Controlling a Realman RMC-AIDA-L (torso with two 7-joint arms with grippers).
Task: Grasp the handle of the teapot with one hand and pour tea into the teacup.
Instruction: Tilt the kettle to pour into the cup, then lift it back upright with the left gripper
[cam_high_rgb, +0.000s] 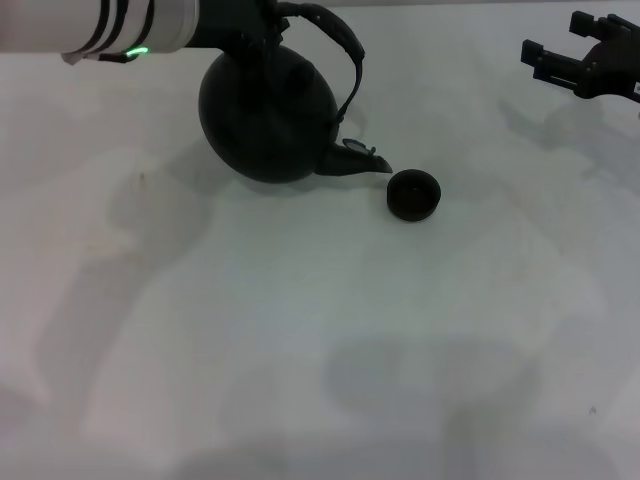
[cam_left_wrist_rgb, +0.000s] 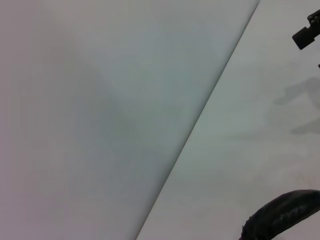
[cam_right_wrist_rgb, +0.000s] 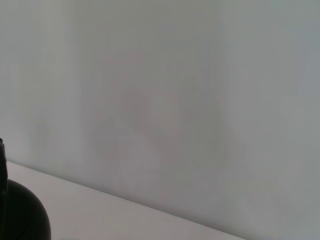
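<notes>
The matte-black teapot (cam_high_rgb: 268, 115) hangs tilted at the back of the white table, its short spout (cam_high_rgb: 362, 160) dipping toward the small dark teacup (cam_high_rgb: 413, 194) just to its right. My left gripper (cam_high_rgb: 255, 30) comes in from the upper left and is shut on the arched handle (cam_high_rgb: 345, 50). A piece of the handle (cam_left_wrist_rgb: 285, 215) shows in the left wrist view. No tea shows between spout and cup. My right gripper (cam_high_rgb: 585, 60) hovers open at the far right, apart from both. The pot's round body (cam_right_wrist_rgb: 20, 215) also appears in the right wrist view.
The white table (cam_high_rgb: 300, 340) stretches toward me with soft shadows on it. A pale wall meets the table's back edge (cam_left_wrist_rgb: 200, 120). My right gripper (cam_left_wrist_rgb: 305, 32) shows far off in the left wrist view.
</notes>
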